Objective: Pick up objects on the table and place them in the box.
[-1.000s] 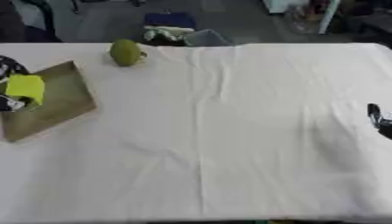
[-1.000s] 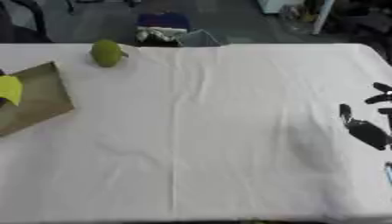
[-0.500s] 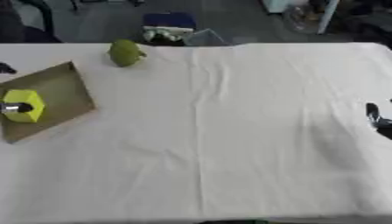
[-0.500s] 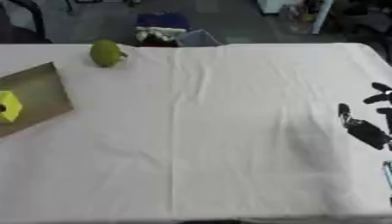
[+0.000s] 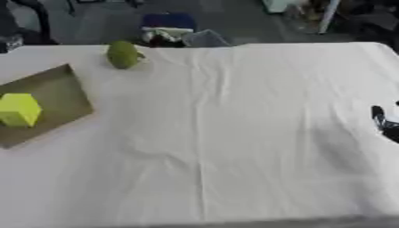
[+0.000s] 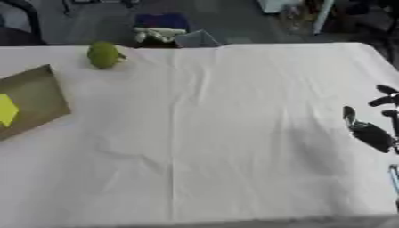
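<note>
Two things are what matter on this table (image 5: 234, 133): a yellow block (image 5: 18, 109) and a green fruit (image 5: 122, 54). The whole top is covered in a soft white cloth with a long crease down the middle and a few wrinkles. The block is chunky, faceted and matte, and it sits inside the shallow brown cardboard box (image 5: 59, 89) way over on the far side of the table from the fingers. The fruit is roundish, dull green, maybe a pear or avocado, hard to say, and it rests on the cloth near the back edge, just beyond the box's corner and well apart from the fingers too.

The box is cut off by the picture edge, so only part of it shows. Behind the table sits a blurry pile of blue and white stuff (image 5: 171, 29) on the floor, I can't make out what.

The right hand (image 6: 370, 133) pokes in at the right edge, black, hovering low over the cloth with fingers (image 6: 349, 115) straight and spread, holding nothing. Most of its arm is out of view. Only a bit of the left hand shows, at the upper left edge.
</note>
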Motion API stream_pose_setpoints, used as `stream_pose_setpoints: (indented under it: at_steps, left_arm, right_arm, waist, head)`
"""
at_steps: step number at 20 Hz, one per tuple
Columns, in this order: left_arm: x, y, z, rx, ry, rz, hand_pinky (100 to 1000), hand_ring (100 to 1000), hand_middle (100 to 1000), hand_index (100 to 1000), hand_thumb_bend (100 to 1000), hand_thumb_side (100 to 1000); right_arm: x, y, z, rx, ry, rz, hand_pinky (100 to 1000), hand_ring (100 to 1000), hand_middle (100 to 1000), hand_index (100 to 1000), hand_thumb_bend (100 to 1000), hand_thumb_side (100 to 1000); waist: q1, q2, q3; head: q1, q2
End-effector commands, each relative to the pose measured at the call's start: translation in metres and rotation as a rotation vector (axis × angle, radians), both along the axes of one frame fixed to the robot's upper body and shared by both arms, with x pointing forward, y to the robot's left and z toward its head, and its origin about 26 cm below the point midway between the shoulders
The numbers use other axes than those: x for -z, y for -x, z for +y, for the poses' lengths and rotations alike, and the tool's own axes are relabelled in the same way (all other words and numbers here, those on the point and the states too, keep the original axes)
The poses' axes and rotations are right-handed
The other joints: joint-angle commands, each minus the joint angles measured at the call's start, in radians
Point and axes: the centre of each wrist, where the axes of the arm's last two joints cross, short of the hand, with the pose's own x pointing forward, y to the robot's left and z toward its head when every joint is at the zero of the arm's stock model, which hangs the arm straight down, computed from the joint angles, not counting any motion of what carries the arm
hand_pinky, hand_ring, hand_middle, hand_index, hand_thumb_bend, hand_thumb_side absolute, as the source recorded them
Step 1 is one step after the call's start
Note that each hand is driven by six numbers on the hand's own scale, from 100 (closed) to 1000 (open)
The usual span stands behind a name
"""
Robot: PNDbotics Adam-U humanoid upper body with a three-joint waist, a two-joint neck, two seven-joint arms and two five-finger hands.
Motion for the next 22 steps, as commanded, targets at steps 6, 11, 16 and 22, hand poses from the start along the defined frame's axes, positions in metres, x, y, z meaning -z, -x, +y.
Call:
stream_pose_setpoints:
  at_steps: [6, 11, 16, 22]
  left_arm:
    - [0.033, -0.043, -0.034, -0.133, 0.147, -0.099, 809, 728, 816, 888, 405, 744]
    - [0.056, -0.055, -0.053, -0.216, 0.166, -0.118, 804, 723, 812, 885, 390, 707]
    - [0.075, -0.057, -0.062, -0.269, 0.154, -0.092, 793, 713, 804, 883, 354, 684]
    - [0.084, -0.058, -0.069, -0.273, 0.157, -0.063, 781, 700, 790, 871, 352, 704]
  right_arm:
    - [-0.02, -0.012, 0.012, -0.054, 0.003, -0.051, 736, 979, 605, 894, 339, 300]
    - [-0.024, -0.016, 0.021, -0.08, -0.002, -0.062, 736, 978, 604, 893, 339, 300]
    - [-0.025, -0.017, 0.024, -0.087, -0.006, -0.066, 736, 978, 604, 893, 338, 299]
    - [-0.025, -0.018, 0.027, -0.096, -0.011, -0.067, 736, 978, 603, 893, 338, 299]
  waist:
    - [-0.003, 0.009, -0.054]
    - [-0.005, 0.021, -0.082]
    - [-0.006, 0.024, -0.091]
    - [-0.009, 0.026, -0.097]
  head:
    - [0.043, 0.005]
    - [0.07, 0.0]
    - [0.112, -0.012]
    - [0.165, -0.026]
